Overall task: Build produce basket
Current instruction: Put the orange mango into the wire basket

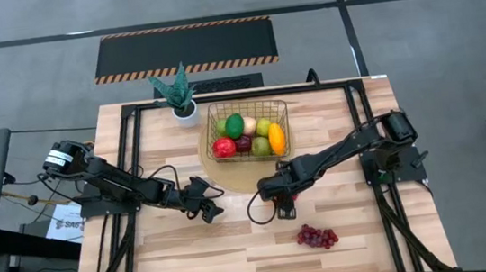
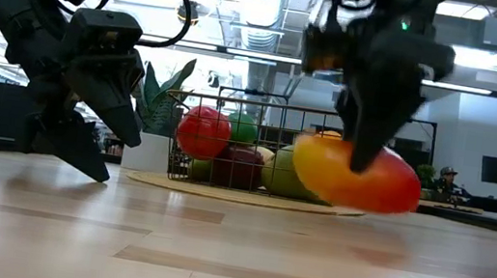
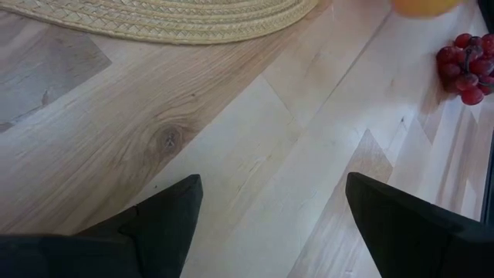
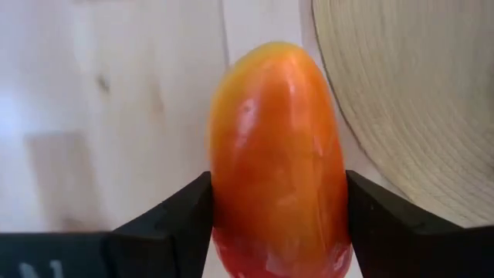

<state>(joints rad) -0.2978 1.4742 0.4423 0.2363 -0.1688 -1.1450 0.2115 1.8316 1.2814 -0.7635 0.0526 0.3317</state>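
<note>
The orange-red mango (image 4: 278, 154) is pinched across its narrow width by the right gripper (image 4: 278, 224), one dark finger pressed to each flank, so that the fruit's long axis runs straight out ahead of the claw. In the low view the mango (image 2: 357, 177) is seen held just clear of the wooden table (image 2: 232, 254), a thin gap showing beneath it. The purple grapes (image 1: 317, 236) are left loose on the boards, on the near side of that gripper and well apart from the basket.

Just beyond the held fruit the edge of the round woven mat (image 4: 417, 100) is found, and on that mat stands the gold wire basket (image 1: 248, 130), already filled with a red apple (image 1: 223, 146), a green fruit (image 1: 235, 124), a yellow-orange fruit (image 1: 276, 138) and others. From the right gripper (image 1: 283, 200) the basket lies farther across the table and slightly toward the left arm's side; the move to come is judged to be a lift over the wire rim and a short carry that way.

The left gripper (image 1: 207, 203) is held spread and empty over bare wood beside the mat. It sits about as near the basket, but the mango is already taken by the right.
</note>
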